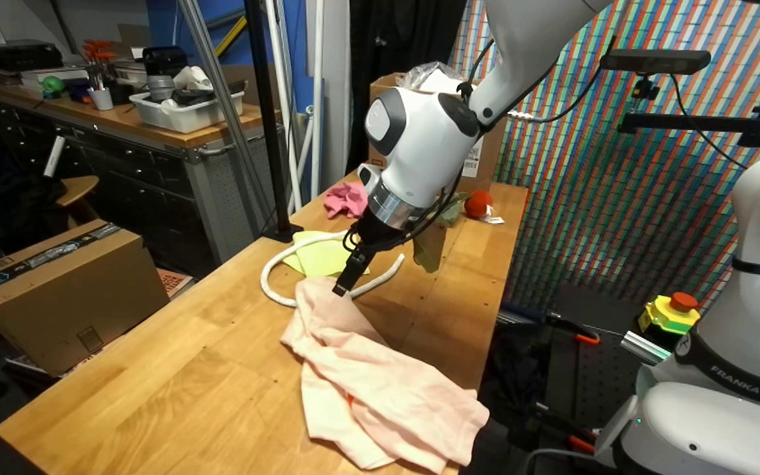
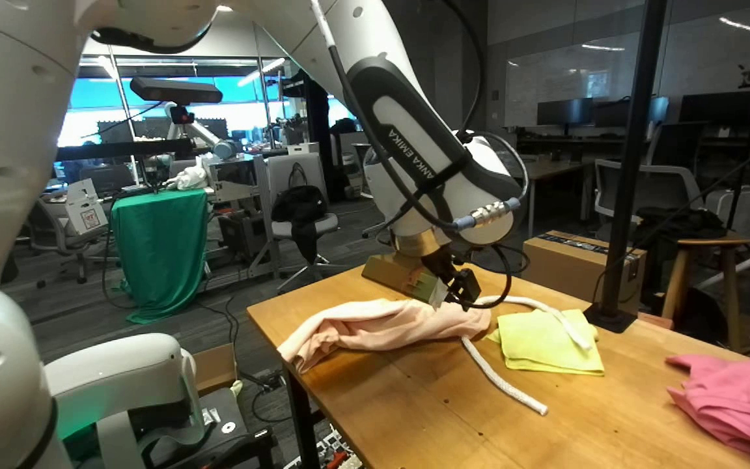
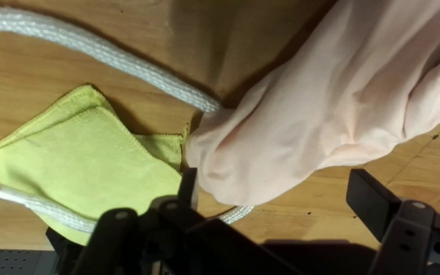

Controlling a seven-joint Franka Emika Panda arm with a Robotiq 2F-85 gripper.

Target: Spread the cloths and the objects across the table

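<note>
A large pale peach cloth (image 1: pixel 380 382) lies crumpled on the wooden table (image 1: pixel 175 369); it also shows in an exterior view (image 2: pixel 375 329) and the wrist view (image 3: pixel 300 126). A folded yellow cloth (image 2: pixel 547 342) lies beside it. A white rope (image 2: pixel 508 384) passes under the peach cloth's end and over the yellow cloth (image 3: pixel 82 152). A bright pink cloth (image 2: pixel 733 404) lies bunched farther along, also in an exterior view (image 1: pixel 346 199). An orange-red round object (image 1: pixel 479 204) with a white tag sits near it. My gripper (image 3: pixel 279 191) is open and empty, over the peach cloth's end.
A black post (image 1: pixel 278 165) stands on the table edge by the yellow cloth. A cardboard box (image 1: pixel 485 158) is at the far end behind the arm. A greenish item (image 1: pixel 452 210) beside the orange-red object is partly hidden. Another box (image 1: pixel 70 297) sits beyond the table edge.
</note>
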